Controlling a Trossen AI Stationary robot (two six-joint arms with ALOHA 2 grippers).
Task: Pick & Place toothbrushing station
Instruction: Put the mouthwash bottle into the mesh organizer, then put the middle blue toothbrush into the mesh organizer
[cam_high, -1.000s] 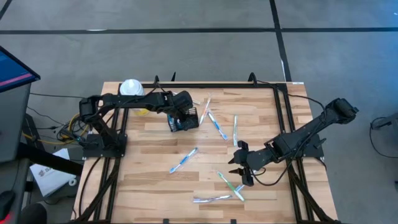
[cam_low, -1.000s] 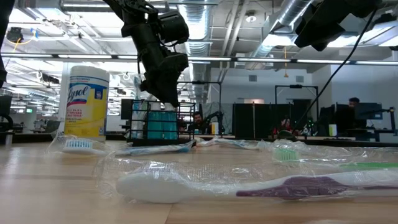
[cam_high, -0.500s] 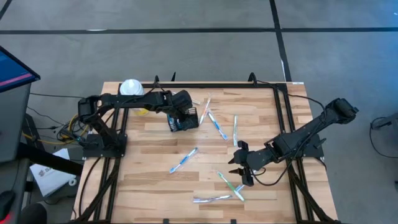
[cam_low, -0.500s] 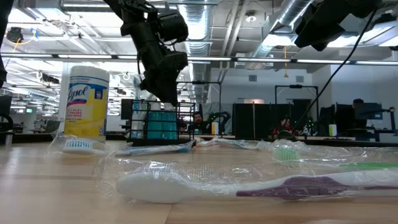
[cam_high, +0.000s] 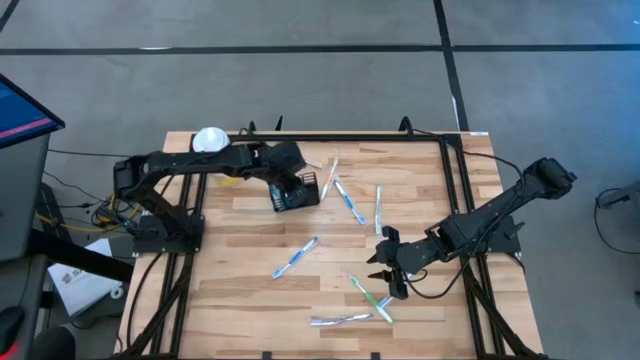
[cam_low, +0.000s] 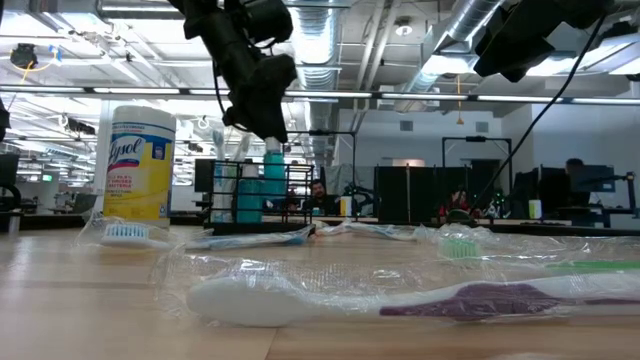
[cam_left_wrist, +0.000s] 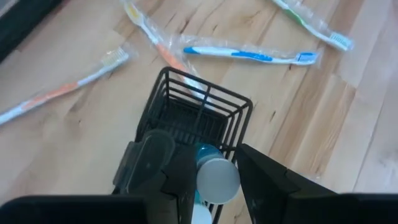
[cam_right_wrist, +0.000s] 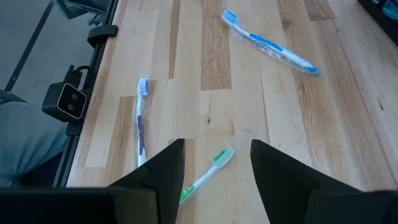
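Bright even overhead light, soft shadows, near toothbrush (cam_low: 400, 295) blurred low

arms (cam_high: 200, 165): matte black, jointed | black cables along links | jaws: black, angular

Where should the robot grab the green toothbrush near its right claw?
Probably the middle of the handle, from straight above. The green toothbrush lies flat in its clear wrapper, and the right gripper hangs part open high above the table, not yet around the brush.
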